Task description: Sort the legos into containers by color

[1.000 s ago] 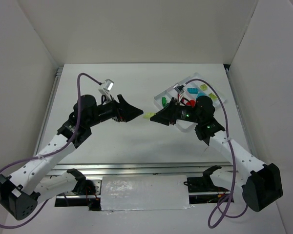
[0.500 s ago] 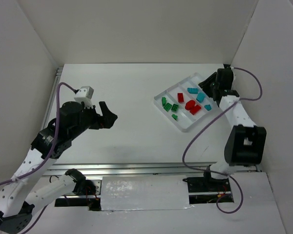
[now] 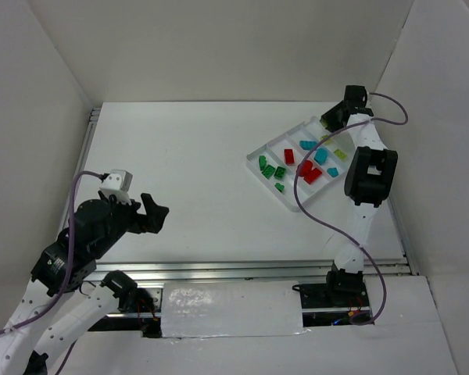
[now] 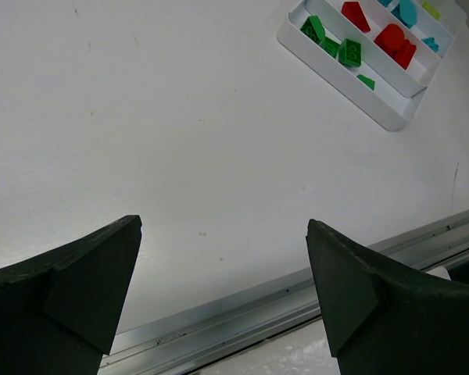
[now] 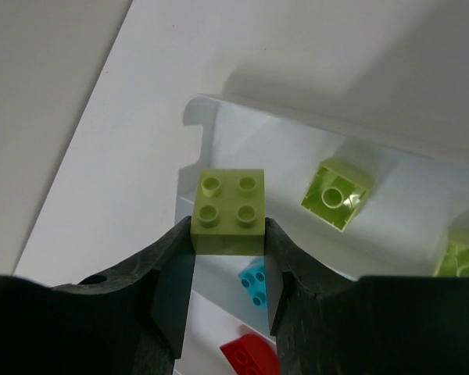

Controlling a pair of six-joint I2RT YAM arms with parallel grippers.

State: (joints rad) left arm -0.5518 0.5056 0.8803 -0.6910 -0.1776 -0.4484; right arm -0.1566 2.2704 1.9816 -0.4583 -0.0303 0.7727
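Right gripper [image 5: 228, 238], clamped on a lime brick [image 5: 230, 207], hovers over the tray [image 5: 195, 105]'s far compartment [image 5: 406, 168] beside other lime legos [image 5: 336, 191] — the next move likely calls for lowering and releasing. Left gripper [image 4: 223, 225] gapes empty.

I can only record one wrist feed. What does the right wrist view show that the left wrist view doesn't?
Only the right wrist view: the right gripper shut on a four-stud lime brick at the tray's corner. Only the left wrist view: the open left gripper, the green bricks in their compartment, and a metal rail. Both: the white tray with red bricks, cyan bricks and loose lime bricks.
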